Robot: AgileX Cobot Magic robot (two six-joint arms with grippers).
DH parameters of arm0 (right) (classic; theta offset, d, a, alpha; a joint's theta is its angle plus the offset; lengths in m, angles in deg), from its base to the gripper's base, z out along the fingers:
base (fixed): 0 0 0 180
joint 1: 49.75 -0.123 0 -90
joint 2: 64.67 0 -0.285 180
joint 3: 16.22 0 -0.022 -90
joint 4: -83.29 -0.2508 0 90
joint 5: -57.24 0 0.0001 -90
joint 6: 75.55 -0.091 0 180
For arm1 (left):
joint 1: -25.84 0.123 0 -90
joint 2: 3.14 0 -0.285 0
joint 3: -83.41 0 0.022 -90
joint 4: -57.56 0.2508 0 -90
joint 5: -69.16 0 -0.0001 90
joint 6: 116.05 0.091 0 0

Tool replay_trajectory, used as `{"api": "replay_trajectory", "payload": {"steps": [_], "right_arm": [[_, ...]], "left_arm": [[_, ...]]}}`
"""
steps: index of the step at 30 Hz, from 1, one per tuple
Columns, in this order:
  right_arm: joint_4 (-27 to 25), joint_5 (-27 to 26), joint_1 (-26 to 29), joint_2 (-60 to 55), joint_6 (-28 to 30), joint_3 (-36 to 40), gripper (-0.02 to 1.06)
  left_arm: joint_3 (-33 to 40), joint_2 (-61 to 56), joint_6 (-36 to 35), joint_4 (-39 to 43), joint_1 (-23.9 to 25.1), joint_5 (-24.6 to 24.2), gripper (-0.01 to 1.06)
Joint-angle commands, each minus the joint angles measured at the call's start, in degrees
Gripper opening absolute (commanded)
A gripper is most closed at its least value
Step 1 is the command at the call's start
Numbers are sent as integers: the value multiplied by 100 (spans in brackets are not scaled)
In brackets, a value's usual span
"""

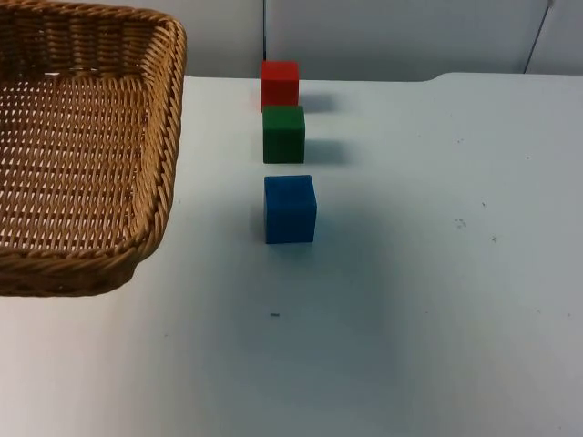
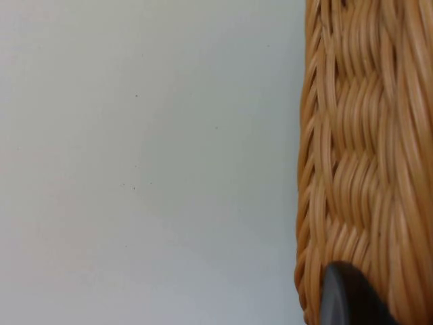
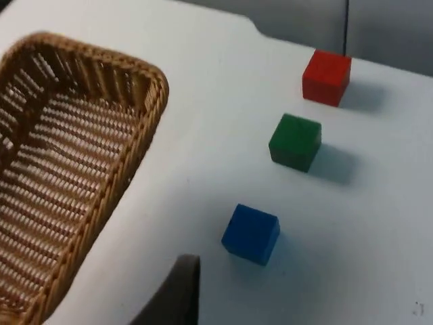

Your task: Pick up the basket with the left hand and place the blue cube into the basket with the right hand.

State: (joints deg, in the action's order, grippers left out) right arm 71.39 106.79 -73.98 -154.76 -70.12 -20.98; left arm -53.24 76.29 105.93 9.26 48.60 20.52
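Top view: the blue cube [image 1: 290, 209] is sat on the white table [image 1: 437, 300], nearest in a row with green cube [image 1: 283, 134] and red cube [image 1: 280, 84], right of the wicker basket [image 1: 82, 155]. Left gripper [image 2: 352, 298] is pressed against the basket's wall, right gripper [image 3: 177, 291] is hung near the blue cube; grip can't be told for either.

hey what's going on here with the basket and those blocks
A two-armed robot has yet to start loading a wicker basket. The left gripper is right at the basket's woven wall, seen in the left wrist view. The right gripper hovers over the white table near the blue cube. That cube sits on the table in a row with a green cube and a red cube.
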Motion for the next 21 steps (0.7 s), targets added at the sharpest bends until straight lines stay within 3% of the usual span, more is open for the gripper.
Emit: {"api": "replay_trajectory", "payload": {"steps": [1,4,12,21], "right_arm": [[731,-188,-490,-444,-766,-133,101],[1100,-264,-792,-864,-1270,-231,101],[1823,-1162,-1293,-2098,-3001,-329,99],[1889,-1014,-1418,-3271,-3577,-862,99]], "left_arm": [[-8,-67,-15,-212,38,10,0],[-8,-67,-15,-212,38,10,0],[-8,-67,-51,-235,38,18,0],[-8,-67,-51,-249,38,18,0]]}}
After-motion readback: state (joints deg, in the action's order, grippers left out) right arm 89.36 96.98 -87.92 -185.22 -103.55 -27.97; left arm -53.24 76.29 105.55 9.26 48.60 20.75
